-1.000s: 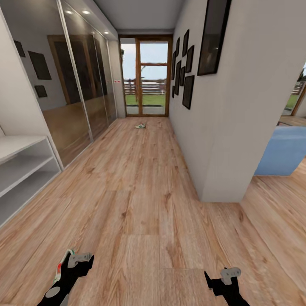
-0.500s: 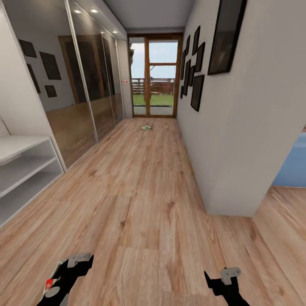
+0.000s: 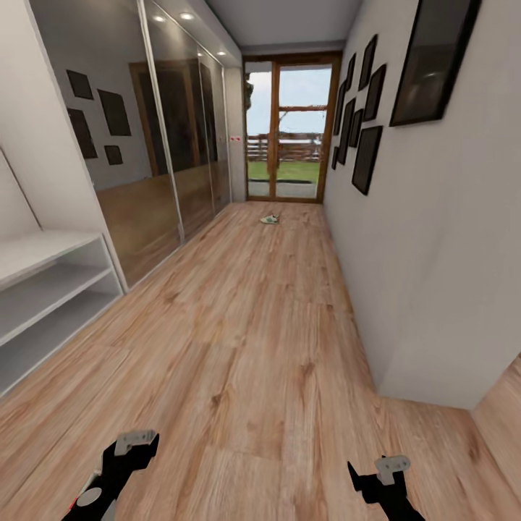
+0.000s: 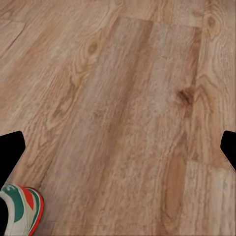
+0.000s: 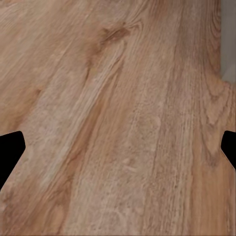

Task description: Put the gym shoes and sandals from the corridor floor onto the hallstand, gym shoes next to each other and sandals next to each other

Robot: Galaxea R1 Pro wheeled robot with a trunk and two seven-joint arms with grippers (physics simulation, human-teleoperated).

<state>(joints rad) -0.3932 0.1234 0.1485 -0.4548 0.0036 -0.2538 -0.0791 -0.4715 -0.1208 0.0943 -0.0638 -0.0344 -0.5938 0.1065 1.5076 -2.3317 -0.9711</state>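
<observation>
Head view looks down the corridor floor [image 3: 260, 347]: one gym shoe [image 3: 270, 219] lies far off by the glass door, well apart from the hallstand [image 3: 51, 289] at left. Both arms hang low for travel, each end effector, left [image 3: 134, 449] and right [image 3: 376, 474], spread wide and empty, though another gym shoe [image 4: 19, 209] sits just beside the left one, judging by the left wrist view.

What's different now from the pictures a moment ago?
The view swung to the robot's left: the hallstand now shows more, and the blue block at the far right slid out of sight. The far gym shoe lies on the floor as before. Both grippers, left and right, look unchanged.
</observation>
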